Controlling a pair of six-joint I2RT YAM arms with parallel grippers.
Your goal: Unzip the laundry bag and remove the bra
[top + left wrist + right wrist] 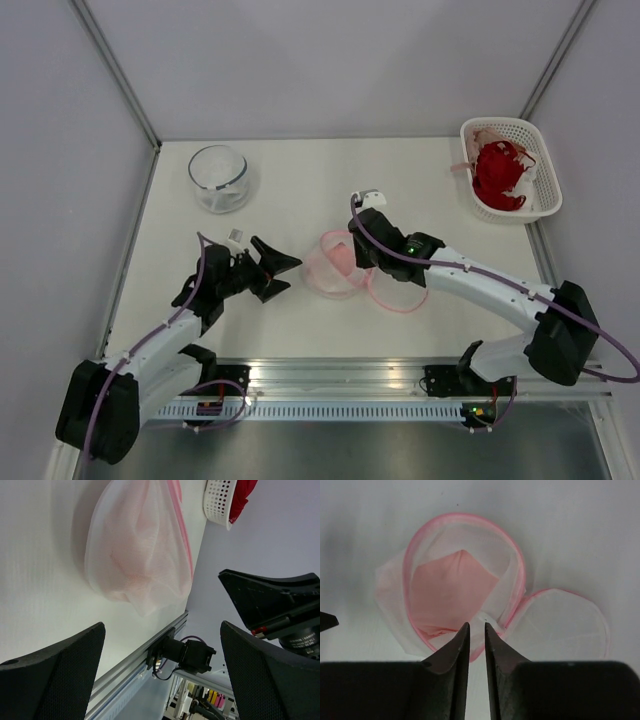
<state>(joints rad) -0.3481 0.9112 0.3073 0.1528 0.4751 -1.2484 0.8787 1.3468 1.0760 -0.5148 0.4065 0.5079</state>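
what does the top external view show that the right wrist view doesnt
Only top external: a second laundry bag and the white basket holding a red garment. Only right wrist: a clear look straight into the unzipped laundry bag at the pink bra inside. Both: the laundry bag on the table, its lid lying open beside it.

- Bag mouth: laundry bag (pixel 328 270) faces up, unzipped, lid (pixel 398 293) spread flat on its right.
- Over it: right gripper (pixel 476 626), fingers a slit apart, hangs above the near rim. The right arm (pixel 470 275) slants in past the lid.
- Left side: bare table (pixel 300 180) lies between the bag and the wide-spread left gripper (pixel 287 276).
- Far left: another laundry bag, well apart.
- Far right corner: basket (pixel 515 215).
- Walls (pixel 330 70) close three sides.
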